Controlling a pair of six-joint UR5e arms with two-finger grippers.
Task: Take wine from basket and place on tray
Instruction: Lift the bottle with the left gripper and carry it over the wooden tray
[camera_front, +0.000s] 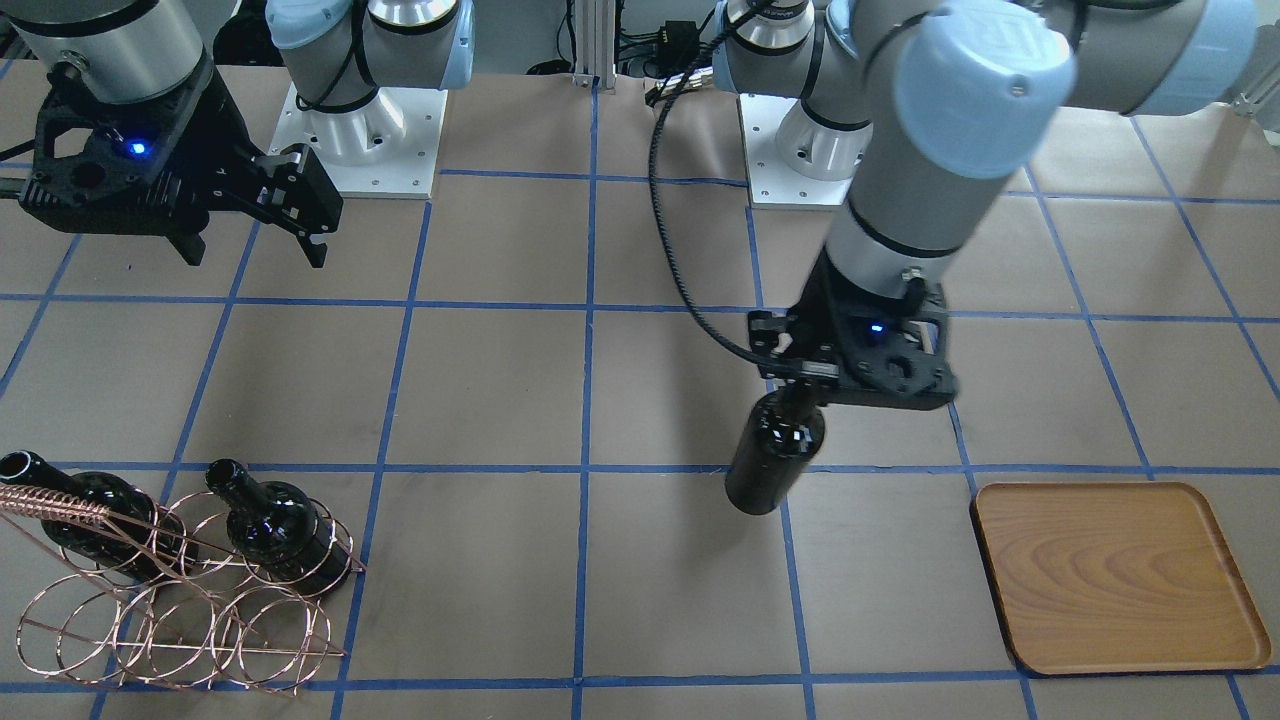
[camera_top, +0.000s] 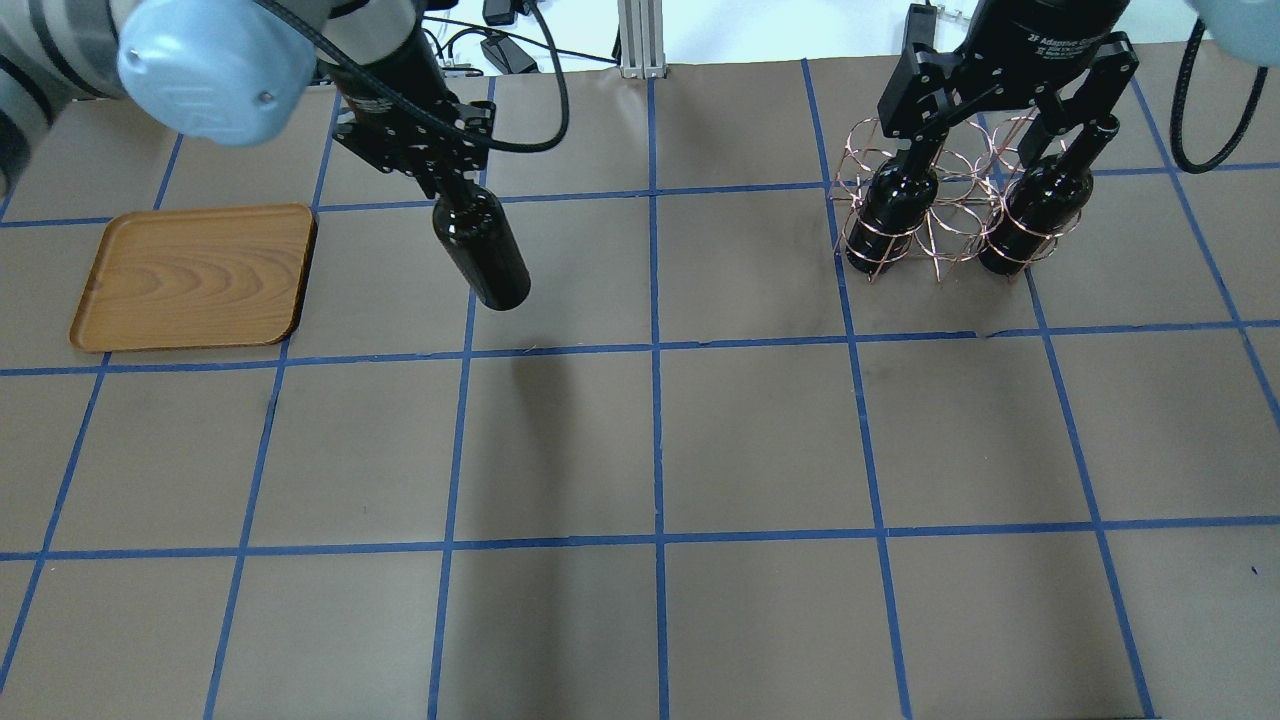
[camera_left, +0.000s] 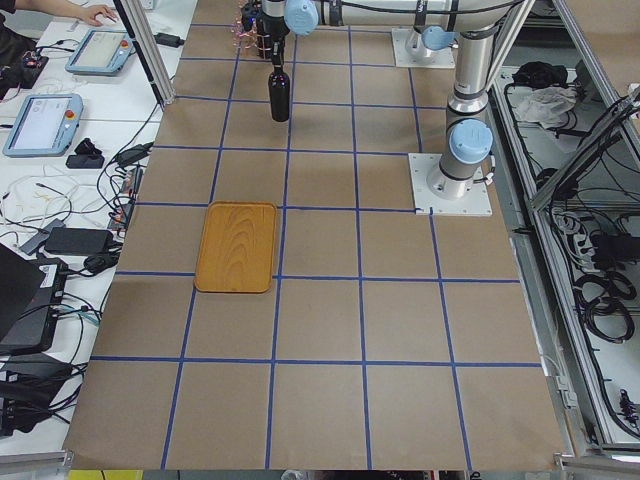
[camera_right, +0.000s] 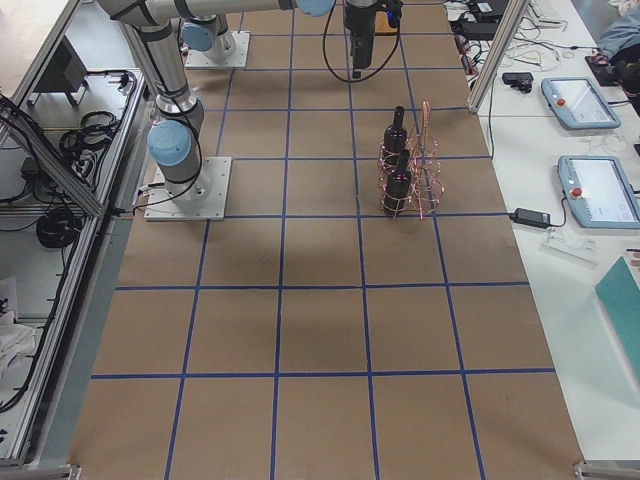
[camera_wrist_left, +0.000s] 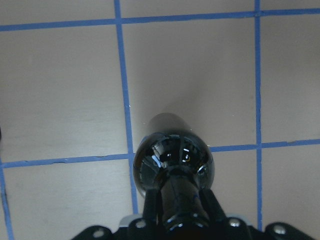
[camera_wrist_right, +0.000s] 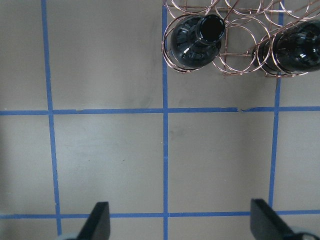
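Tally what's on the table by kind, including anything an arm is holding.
Wine bottles: 3 (held bottle in the left gripper, two basket bottles)
Wire basket: 1
Wooden tray: 1
Total: 5

The right tool (camera_top: 1010, 138) has white lettering on its black body that is too small to read, and nothing else is legible
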